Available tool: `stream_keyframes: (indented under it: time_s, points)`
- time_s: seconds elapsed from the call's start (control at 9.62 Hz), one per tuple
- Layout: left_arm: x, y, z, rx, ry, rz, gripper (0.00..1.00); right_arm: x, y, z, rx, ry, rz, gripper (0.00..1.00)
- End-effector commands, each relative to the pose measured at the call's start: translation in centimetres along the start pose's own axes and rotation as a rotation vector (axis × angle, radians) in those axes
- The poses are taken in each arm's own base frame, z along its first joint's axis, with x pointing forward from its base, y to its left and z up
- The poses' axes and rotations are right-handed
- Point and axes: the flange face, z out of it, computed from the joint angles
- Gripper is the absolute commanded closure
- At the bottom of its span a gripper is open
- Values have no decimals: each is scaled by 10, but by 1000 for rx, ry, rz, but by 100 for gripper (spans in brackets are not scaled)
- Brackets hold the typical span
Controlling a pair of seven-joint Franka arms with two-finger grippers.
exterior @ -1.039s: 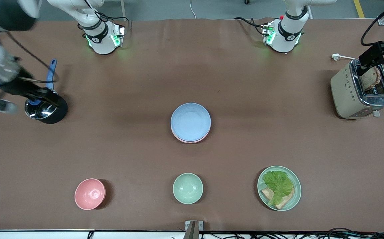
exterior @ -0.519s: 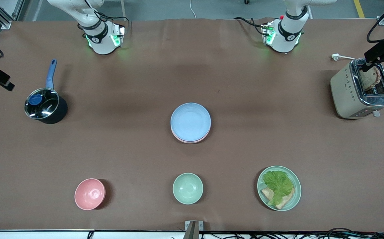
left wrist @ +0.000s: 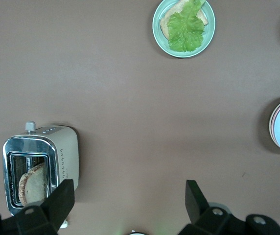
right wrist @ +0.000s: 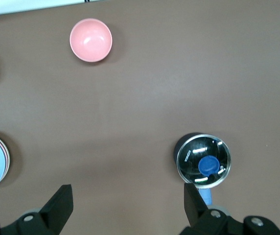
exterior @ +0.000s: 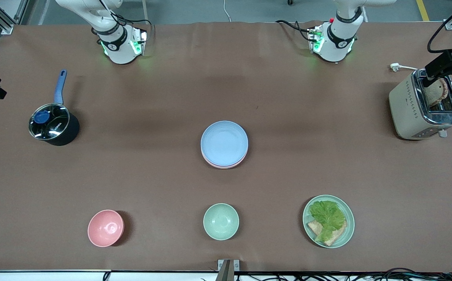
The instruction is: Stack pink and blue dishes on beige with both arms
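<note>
The blue plate [exterior: 224, 143] tops the pink plate [exterior: 222, 165] mid-table; beige is hidden. Stiff, light and slick, they look best pinched at the rim. Left gripper [left wrist: 128, 205] above the toaster [left wrist: 41, 169] and right gripper [right wrist: 127, 209] above the pot [right wrist: 203, 160] both hang spread wide, empty

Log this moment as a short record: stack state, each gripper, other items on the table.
stack: blue plate on top, pink plate rim showing beneath it, mid-table; a beige plate under them cannot be made out
left gripper: open, high over the toaster at its end of the table
right gripper: open, high over the lidded pot at its end
nearest the front camera: pink bowl, mint-green bowl, mint-green plate with bread and lettuce
held: nothing
</note>
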Motion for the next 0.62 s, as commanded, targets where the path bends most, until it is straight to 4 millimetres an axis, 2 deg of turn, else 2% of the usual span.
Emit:
stream_keyframes:
  time_s: [0.0,0.52]
  points:
    - [2,8,17,-10,-33,6,0,1,4,7,-14,-24,-5,0]
    - [1,6,18,-24,-37,13,0,1,4,6,-4,-18,-3,0]
